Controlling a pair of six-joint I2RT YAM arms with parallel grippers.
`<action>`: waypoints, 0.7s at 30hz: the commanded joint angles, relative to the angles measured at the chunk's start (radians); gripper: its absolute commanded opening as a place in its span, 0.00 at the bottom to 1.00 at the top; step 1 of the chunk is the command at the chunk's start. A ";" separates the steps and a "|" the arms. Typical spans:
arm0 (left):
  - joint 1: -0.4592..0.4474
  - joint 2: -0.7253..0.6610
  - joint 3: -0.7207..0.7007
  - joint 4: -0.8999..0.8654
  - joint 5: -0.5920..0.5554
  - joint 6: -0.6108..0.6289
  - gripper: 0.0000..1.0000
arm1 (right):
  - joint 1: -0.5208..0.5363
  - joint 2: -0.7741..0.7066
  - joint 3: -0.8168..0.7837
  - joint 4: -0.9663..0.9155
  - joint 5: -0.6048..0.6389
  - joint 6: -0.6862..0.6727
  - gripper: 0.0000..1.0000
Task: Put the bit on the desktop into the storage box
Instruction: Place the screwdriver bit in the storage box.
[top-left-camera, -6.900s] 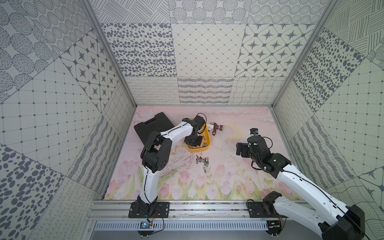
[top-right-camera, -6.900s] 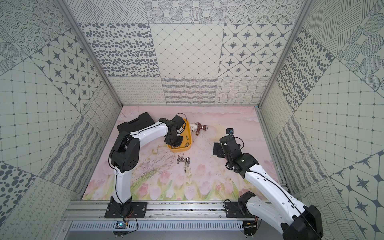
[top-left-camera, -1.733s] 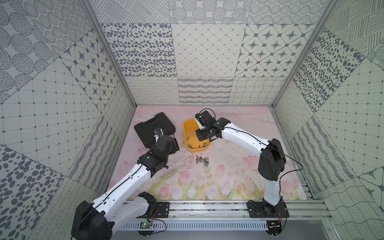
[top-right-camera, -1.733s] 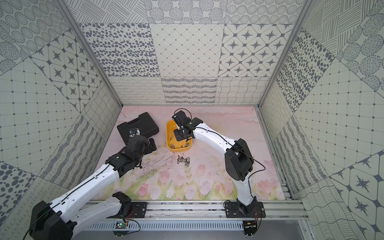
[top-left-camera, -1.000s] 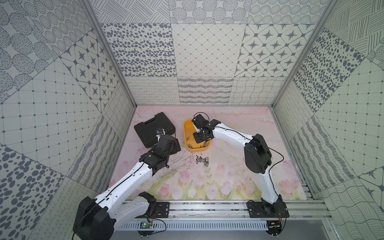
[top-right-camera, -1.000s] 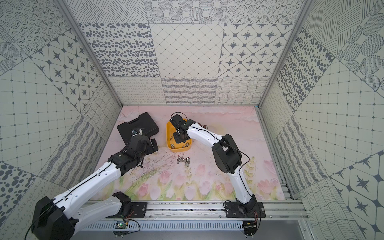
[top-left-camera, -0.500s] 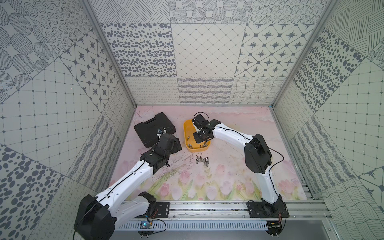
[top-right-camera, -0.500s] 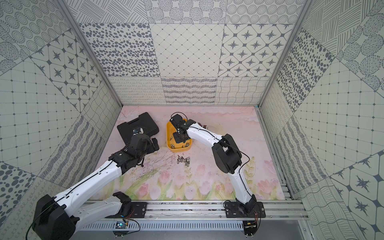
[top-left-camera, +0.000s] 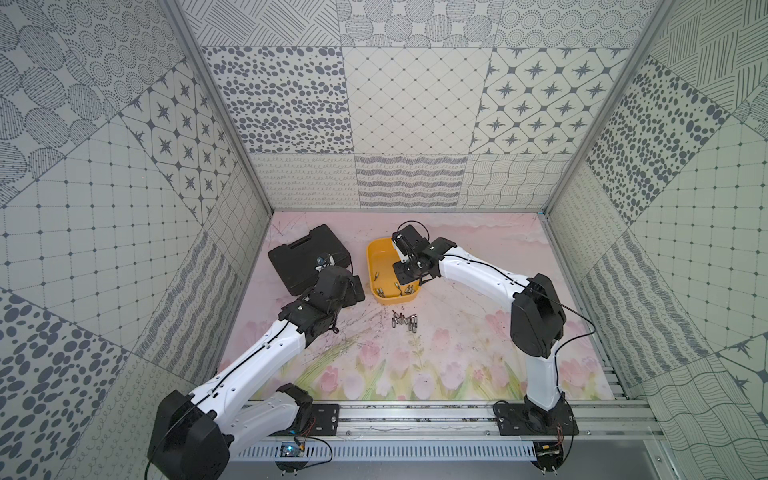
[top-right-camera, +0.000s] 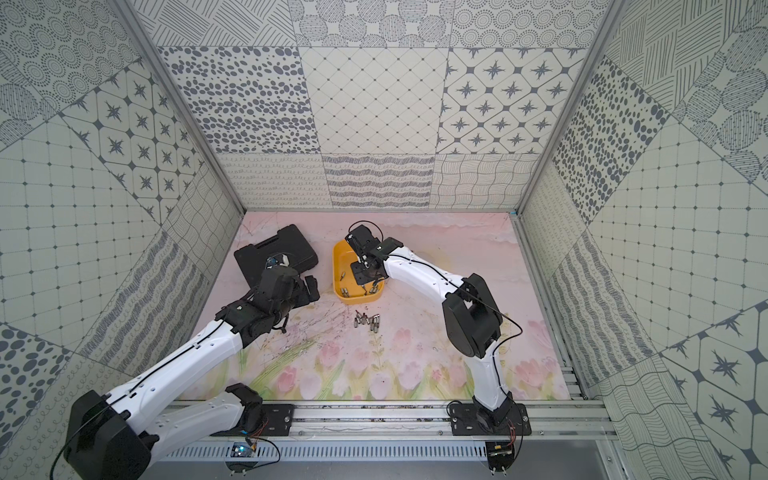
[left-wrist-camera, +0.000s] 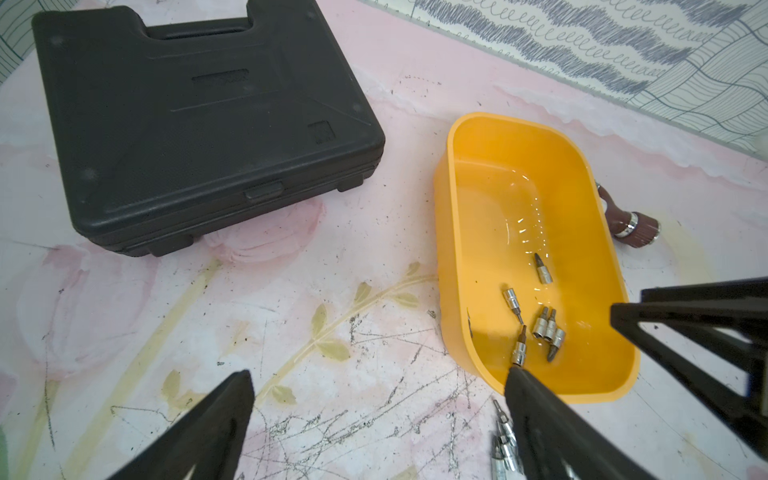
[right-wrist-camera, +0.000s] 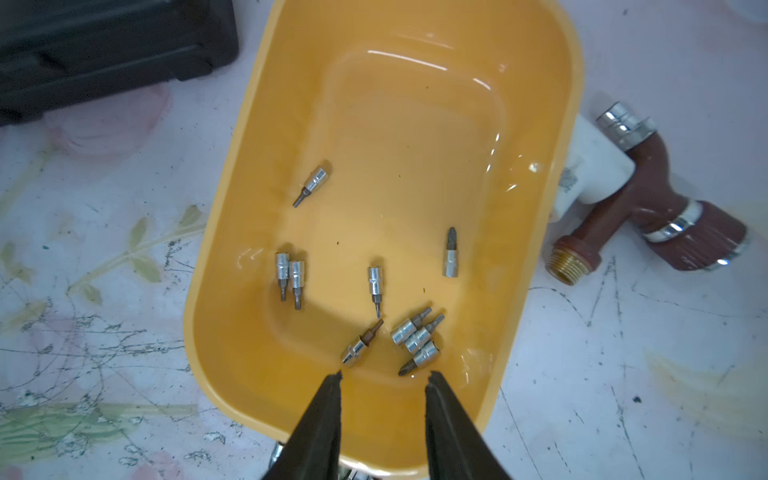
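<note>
The yellow storage box (top-left-camera: 376, 257) (top-right-camera: 338, 266) stands on the desktop (top-left-camera: 457, 332) with several silver bits (right-wrist-camera: 415, 332) (left-wrist-camera: 544, 328) lying in its near end. My right gripper (right-wrist-camera: 385, 374) (top-left-camera: 405, 276) hangs over that end, open, with nothing between its fingers. Several more bits (top-left-camera: 405, 323) (top-right-camera: 368, 321) (left-wrist-camera: 503, 440) lie in a cluster on the desktop just in front of the box. Left of the box, low over the tabletop, my left gripper (left-wrist-camera: 379, 374) (top-left-camera: 353, 291) stands wide open and empty, one finger close to the cluster.
A closed black tool case (top-left-camera: 305, 259) (left-wrist-camera: 199, 124) lies to the left of the box, behind my left wrist. A brown tap fitting with chrome rings (right-wrist-camera: 665, 224) (left-wrist-camera: 631, 222) rests against the box's right side. Patterned walls enclose the desktop on three sides.
My right gripper's jaws have parted above the box's near end; they were shut a second ago. The left arm has edged slightly toward the box.
</note>
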 joint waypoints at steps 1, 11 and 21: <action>0.005 0.003 0.024 -0.045 0.106 0.044 0.99 | -0.007 -0.113 -0.061 0.056 0.051 0.003 0.40; -0.064 0.008 0.044 -0.149 0.172 0.041 0.99 | -0.041 -0.415 -0.343 0.175 0.124 0.058 0.56; -0.270 0.157 0.148 -0.276 0.117 0.039 0.89 | -0.118 -0.682 -0.602 0.256 0.182 0.119 0.77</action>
